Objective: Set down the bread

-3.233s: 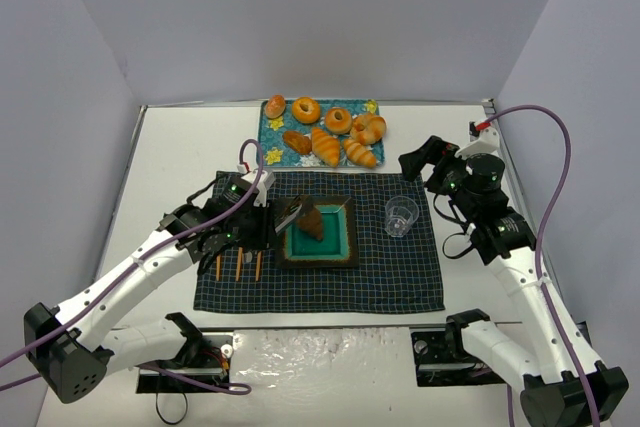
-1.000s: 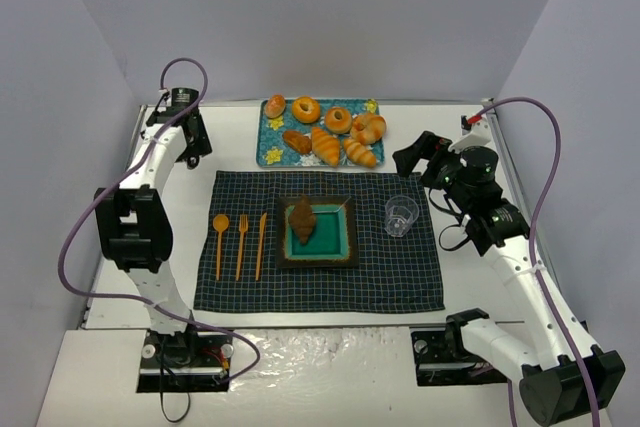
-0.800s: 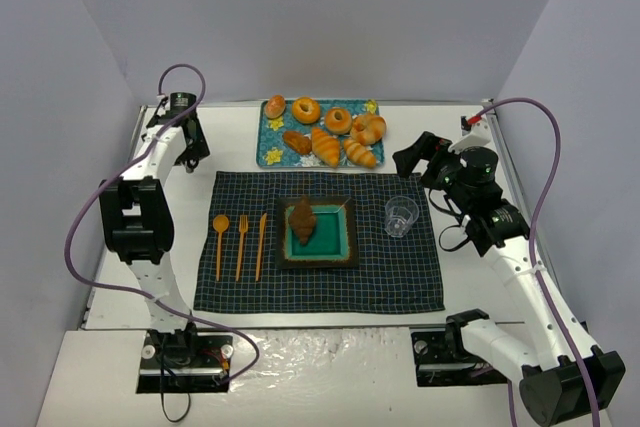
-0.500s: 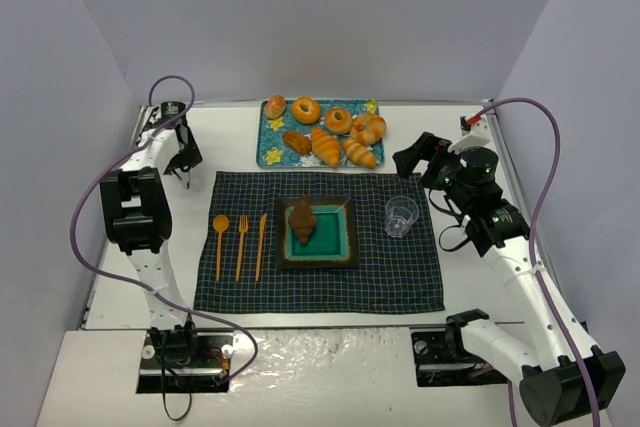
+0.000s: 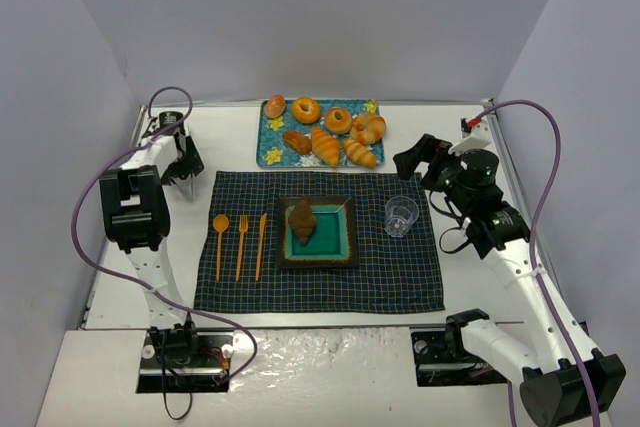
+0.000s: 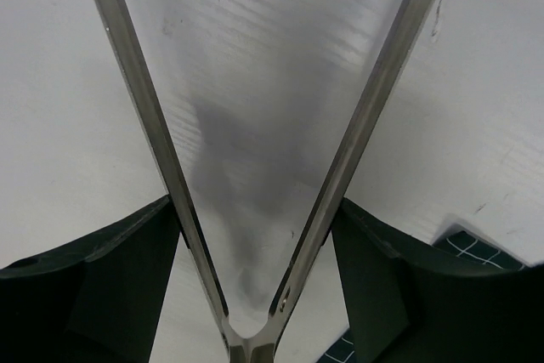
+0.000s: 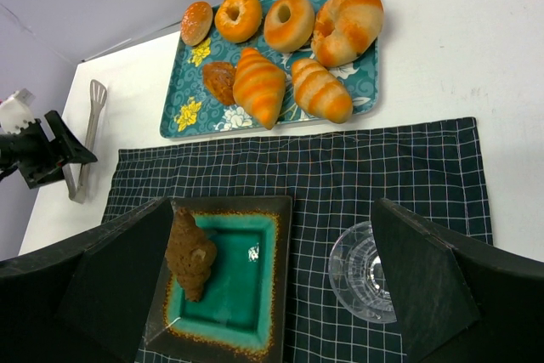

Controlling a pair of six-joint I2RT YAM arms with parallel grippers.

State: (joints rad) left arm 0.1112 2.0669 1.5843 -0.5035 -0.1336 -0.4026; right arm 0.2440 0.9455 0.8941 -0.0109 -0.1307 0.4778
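The bread point(image 5: 302, 219), a dark brown ridged croissant, lies on the left side of the teal square plate point(image 5: 340, 239); the right wrist view shows the bread point(image 7: 190, 251) and plate point(image 7: 246, 295) too. My left gripper point(image 5: 183, 169) is far away at the back left, low over the white table. Metal tongs point(image 6: 153, 125) sit between its fingers, splayed in a wide V, both arms resting against the finger edges around my left gripper point(image 6: 255, 203). My right gripper point(image 5: 410, 159) hovers open and empty behind the mat, seen as point(image 7: 280, 295).
A patterned tray point(image 5: 272, 147) of golden croissants, doughnuts and rolls stands at the back. On the dark checked placemat point(image 5: 320, 287) lie an orange spoon, fork and knife point(image 5: 240, 245) left of the plate and a clear cup point(image 5: 401, 215) to its right.
The left arm left the plate, where the bread stays, and swung to the back left corner. Over the last second it sank toward the table and its jaws widened.
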